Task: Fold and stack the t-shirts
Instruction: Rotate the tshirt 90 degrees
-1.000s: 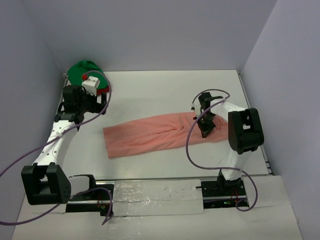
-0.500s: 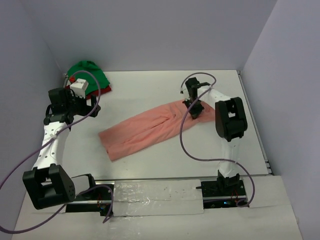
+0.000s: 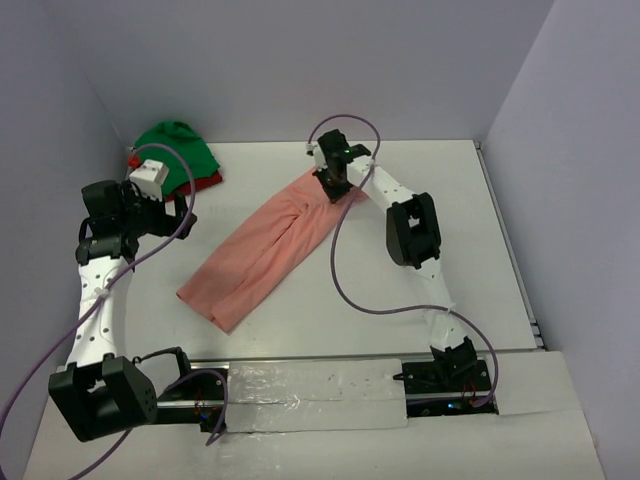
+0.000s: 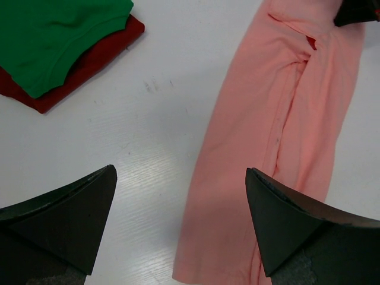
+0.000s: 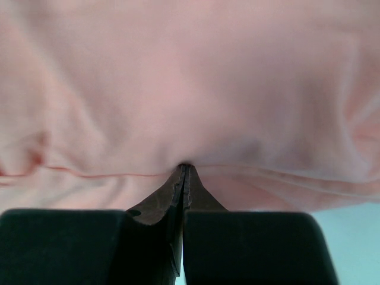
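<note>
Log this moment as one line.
right hand: shut on pink shirt | left hand: open, empty | green shirt: on red shirt

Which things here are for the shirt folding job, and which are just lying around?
For the job: pink shirt, green shirt, red shirt.
Just there: silver sheet at the near edge, purple cables.

One t-shirt (image 3: 262,250) lies diagonally on the table (image 3: 470,230), the other two (image 3: 180,150) stacked (one atop another) at its far-left corner.

Plain salmon-pink t-shirt (image 3: 262,248), folded into a long narrow strip, lying diagonally across the table's middle, bright green t-shirt (image 3: 175,145) folded atop dark red t-shirt (image 4: 101,53), far left corner.
</note>
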`<action>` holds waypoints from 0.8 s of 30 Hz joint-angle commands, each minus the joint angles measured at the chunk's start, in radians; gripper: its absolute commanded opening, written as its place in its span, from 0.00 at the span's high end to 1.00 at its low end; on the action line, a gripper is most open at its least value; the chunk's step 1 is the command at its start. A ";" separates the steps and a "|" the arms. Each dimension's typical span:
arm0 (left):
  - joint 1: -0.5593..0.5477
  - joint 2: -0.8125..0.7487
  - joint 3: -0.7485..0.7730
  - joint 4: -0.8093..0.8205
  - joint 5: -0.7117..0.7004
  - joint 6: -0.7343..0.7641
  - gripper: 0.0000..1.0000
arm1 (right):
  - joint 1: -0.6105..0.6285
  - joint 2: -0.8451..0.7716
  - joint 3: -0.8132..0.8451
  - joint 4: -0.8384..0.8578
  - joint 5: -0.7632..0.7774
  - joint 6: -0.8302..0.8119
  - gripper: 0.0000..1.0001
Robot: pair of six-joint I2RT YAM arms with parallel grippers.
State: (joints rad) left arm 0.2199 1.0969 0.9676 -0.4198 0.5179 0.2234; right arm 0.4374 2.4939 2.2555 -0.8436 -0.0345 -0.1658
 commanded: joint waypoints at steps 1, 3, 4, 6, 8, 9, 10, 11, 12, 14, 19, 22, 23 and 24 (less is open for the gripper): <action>0.007 -0.028 0.040 -0.046 0.060 0.030 0.01 | 0.044 0.017 0.070 0.061 -0.001 0.028 1.00; 0.007 -0.034 0.040 -0.071 0.079 0.050 0.01 | 0.046 0.011 0.061 0.095 0.002 0.034 1.00; 0.009 -0.038 0.039 -0.089 0.085 0.056 0.01 | 0.047 0.005 0.037 0.141 0.021 0.025 1.00; 0.007 -0.046 0.023 -0.097 0.096 0.066 0.01 | 0.047 -0.035 -0.003 0.198 0.062 0.026 1.00; 0.007 -0.057 0.016 -0.134 0.119 0.085 0.01 | 0.044 -0.114 -0.091 0.268 0.068 0.017 0.99; 0.009 -0.057 0.017 -0.154 0.140 0.114 0.01 | 0.043 -0.154 -0.131 0.293 0.058 0.020 0.91; 0.007 -0.055 0.020 -0.174 0.143 0.125 0.01 | 0.043 -0.199 -0.228 0.354 0.042 0.025 0.73; 0.009 -0.051 0.029 -0.215 0.139 0.134 0.01 | 0.043 -0.301 -0.288 0.392 -0.020 0.026 0.65; 0.007 -0.048 0.033 -0.230 0.128 0.148 0.01 | 0.046 -0.358 -0.342 0.426 -0.057 0.023 0.60; 0.009 -0.058 0.011 -0.247 0.116 0.160 0.01 | 0.058 -0.481 -0.450 0.474 -0.126 0.015 0.58; 0.007 -0.077 -0.046 -0.269 0.143 0.186 0.07 | 0.126 -0.544 -0.433 0.317 -0.287 0.034 0.60; 0.007 0.015 -0.038 -0.379 0.156 0.273 0.30 | 0.124 -0.591 -0.439 0.270 -0.277 0.039 0.58; 0.006 0.043 -0.040 -0.410 0.157 0.301 0.47 | 0.124 -0.616 -0.454 0.274 -0.259 0.029 0.58; 0.007 0.099 -0.040 -0.437 0.160 0.360 0.56 | 0.124 -0.647 -0.477 0.290 -0.231 0.025 0.56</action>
State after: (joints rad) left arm 0.2199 1.1015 0.9268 -0.7319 0.6369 0.4442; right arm 0.5713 1.9091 1.8061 -0.5228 -0.2661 -0.1387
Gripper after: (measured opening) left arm 0.492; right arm 0.433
